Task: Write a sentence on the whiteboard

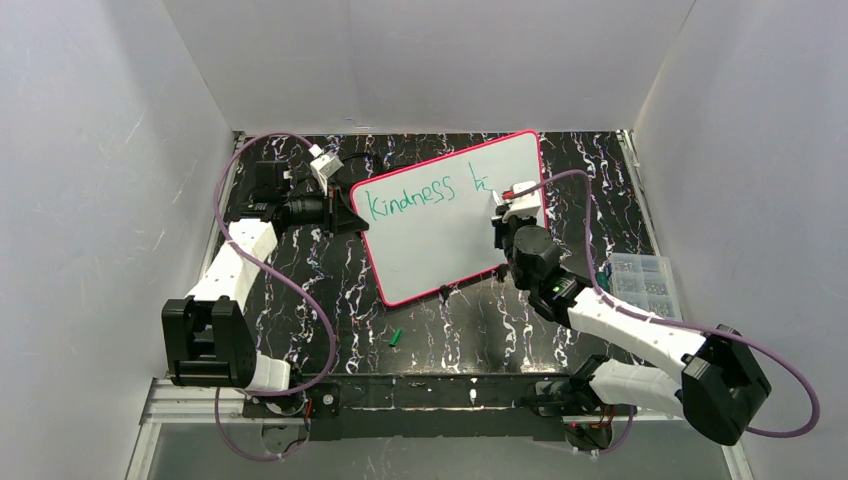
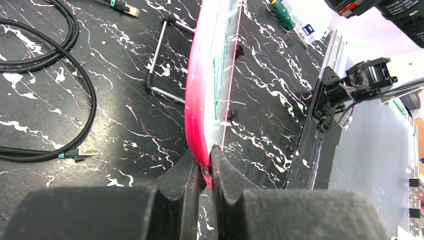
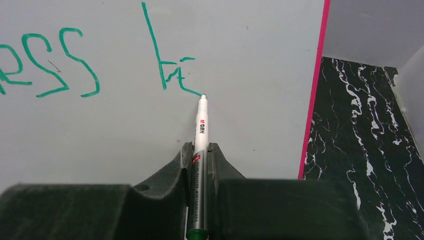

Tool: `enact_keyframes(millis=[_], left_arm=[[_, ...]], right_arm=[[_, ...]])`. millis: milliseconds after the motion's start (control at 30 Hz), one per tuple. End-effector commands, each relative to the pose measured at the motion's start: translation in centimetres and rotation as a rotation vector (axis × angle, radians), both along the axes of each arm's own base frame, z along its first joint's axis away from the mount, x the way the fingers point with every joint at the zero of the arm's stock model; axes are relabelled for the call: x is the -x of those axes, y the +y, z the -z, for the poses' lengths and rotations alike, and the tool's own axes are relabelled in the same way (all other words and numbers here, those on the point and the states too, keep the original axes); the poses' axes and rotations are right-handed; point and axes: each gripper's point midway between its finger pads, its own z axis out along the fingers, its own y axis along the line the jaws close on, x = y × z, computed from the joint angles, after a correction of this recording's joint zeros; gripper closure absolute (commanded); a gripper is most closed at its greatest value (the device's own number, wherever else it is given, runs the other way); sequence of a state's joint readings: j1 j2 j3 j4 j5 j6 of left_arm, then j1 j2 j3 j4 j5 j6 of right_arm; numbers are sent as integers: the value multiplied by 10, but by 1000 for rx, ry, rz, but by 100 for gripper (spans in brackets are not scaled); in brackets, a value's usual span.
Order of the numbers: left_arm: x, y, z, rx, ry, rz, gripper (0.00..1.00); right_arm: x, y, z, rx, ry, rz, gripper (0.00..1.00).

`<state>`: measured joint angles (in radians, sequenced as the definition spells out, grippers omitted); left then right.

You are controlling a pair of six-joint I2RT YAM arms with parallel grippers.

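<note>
1. the whiteboard (image 1: 440, 250) is mid-bench, nearer the far edge than the near one, with 1 corner close to the far edge. in the left wrist view it stands up on its edge rather than lying flat.
2. the left gripper (image 2: 206, 167) has its fingers pinched together on the board's pink rim, at the end facing the bench's left edge. this is probably to brace the board so it neither slides nor tips under the pen's push.
3. the right gripper (image 3: 200, 155) is clamped on a white marker (image 3: 202, 122). the barrel runs straight out between the fingers, and the tip touches the board at the end of a green stroke. held end-on like this, the tip is in plain sight of the wrist camera.
4. the sentence (image 1: 410, 198) reads "kindness" plus a half-formed letter of word 2, all along the top of the board. the bare lower part leaves room for a 2nd line.
5. by my reading, the writing is well short of done.
6. a green cap (image 1: 394, 337) lies toward the near edge, well apart from the board. a clear parts box (image 1: 645, 283) sits by the right edge.
</note>
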<state>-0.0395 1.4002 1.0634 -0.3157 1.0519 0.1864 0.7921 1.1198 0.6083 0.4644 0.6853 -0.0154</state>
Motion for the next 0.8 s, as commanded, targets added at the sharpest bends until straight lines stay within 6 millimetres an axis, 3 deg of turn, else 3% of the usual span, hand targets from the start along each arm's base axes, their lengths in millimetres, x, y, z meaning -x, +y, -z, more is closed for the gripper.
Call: enact_keyframes(millis=[0,400,767], left_arm=[[-6,6,-11,-60,-107,-15,100],[-5,5,-12,-59,-110,-15,100],[-5,6,-11,-62,-109,-18,100]], right_arm=[[5,4,-50,-105,-91,-44,99],[-6,23,-51,-82,-75,-89,99],[-11,18,-42,-66,-56,-57,99]])
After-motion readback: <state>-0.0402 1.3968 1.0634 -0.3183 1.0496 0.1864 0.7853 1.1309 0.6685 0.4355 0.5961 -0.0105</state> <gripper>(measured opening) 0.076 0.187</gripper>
